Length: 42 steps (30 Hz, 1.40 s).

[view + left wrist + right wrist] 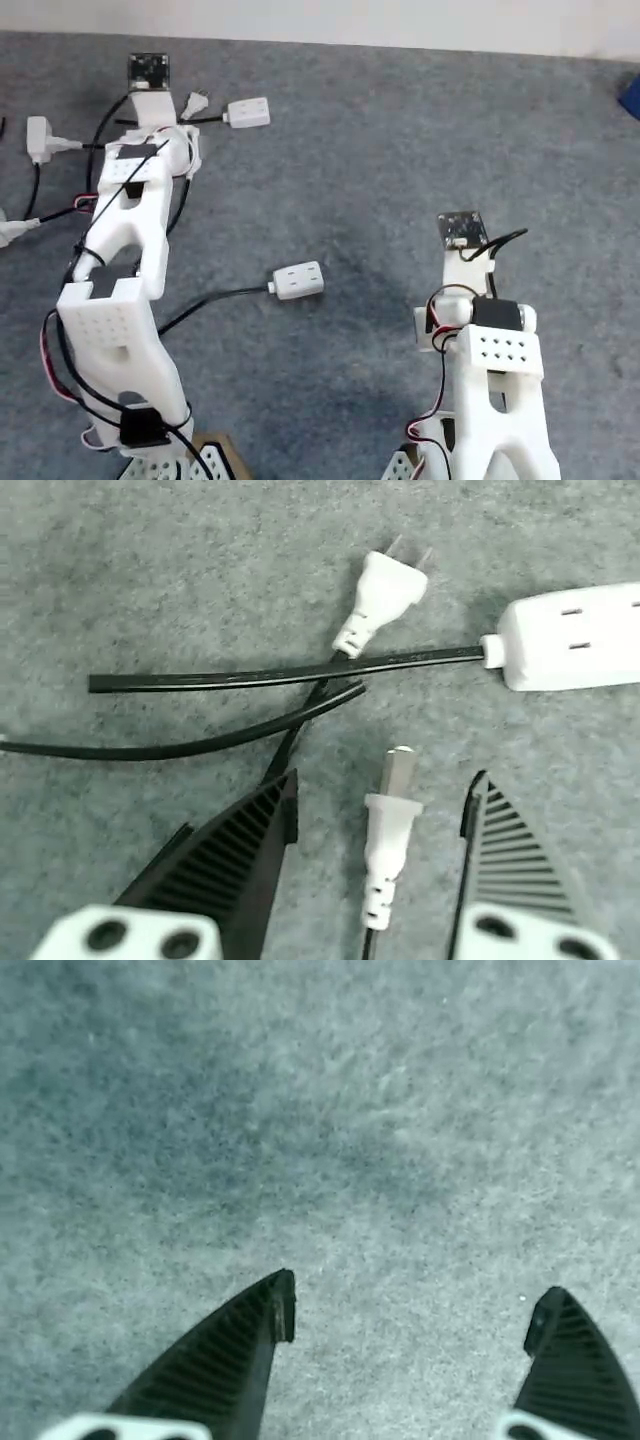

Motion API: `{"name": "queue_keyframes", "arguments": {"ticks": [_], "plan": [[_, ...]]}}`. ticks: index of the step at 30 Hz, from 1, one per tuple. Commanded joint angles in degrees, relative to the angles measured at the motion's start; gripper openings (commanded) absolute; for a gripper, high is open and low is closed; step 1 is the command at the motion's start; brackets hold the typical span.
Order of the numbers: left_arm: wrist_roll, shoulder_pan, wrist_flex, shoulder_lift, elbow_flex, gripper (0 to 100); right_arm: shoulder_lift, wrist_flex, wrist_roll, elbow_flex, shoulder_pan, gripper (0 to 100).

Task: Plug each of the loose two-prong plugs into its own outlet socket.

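Note:
My left gripper [384,780] is open low over the carpet, and a white two-prong plug [389,852] lies loose between its fingers, prongs pointing away from the wrist. Beyond it a second white plug [382,595] [195,103] lies across black cables [280,672]. A white outlet socket [570,635] [248,113] lies just past it at the end of one cable. A second outlet socket [298,280] lies at mid table. My right gripper [418,1288] is open over bare grey carpet with nothing between its fingers.
At the far left, a white outlet block [38,135] lies with a plug [68,143] at its side, and another white piece [10,230] sits at the edge. The left arm [130,220] stretches toward the back left; the right arm [495,350] stays near the front right.

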State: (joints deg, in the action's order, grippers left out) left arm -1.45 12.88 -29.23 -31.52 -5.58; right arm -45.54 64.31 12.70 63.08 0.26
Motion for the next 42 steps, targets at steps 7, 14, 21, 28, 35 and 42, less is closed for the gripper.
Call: {"name": "queue_keyframes", "arguments": {"ticks": [7,14,21,28,35,42], "plan": [[-5.0,-0.6,-2.7,0.0,0.4,27,-0.4,-0.5,-0.3,-0.6,-0.5,35.8],[-5.1,-0.4,-4.0,-11.4,-9.6,27,-0.4,-0.4,-0.3,-0.6,-0.5,35.8],[-10.6,-0.5,-19.6,-18.3,-26.0,3,-0.4,-0.4,-0.3,-0.6,-0.5,35.8],[-10.9,-0.7,-38.1,-18.7,-38.1,1,-0.4,-0.4,-0.2,-0.8,-0.5,35.8],[-12.8,-2.9,-54.9,-18.7,-54.2,1,-0.4,-0.4,-0.2,-0.8,-0.7,35.8],[-17.3,-15.1,-73.2,-18.5,-72.5,1,-0.3,-0.4,-0.2,-0.9,2.4,35.8]]}}
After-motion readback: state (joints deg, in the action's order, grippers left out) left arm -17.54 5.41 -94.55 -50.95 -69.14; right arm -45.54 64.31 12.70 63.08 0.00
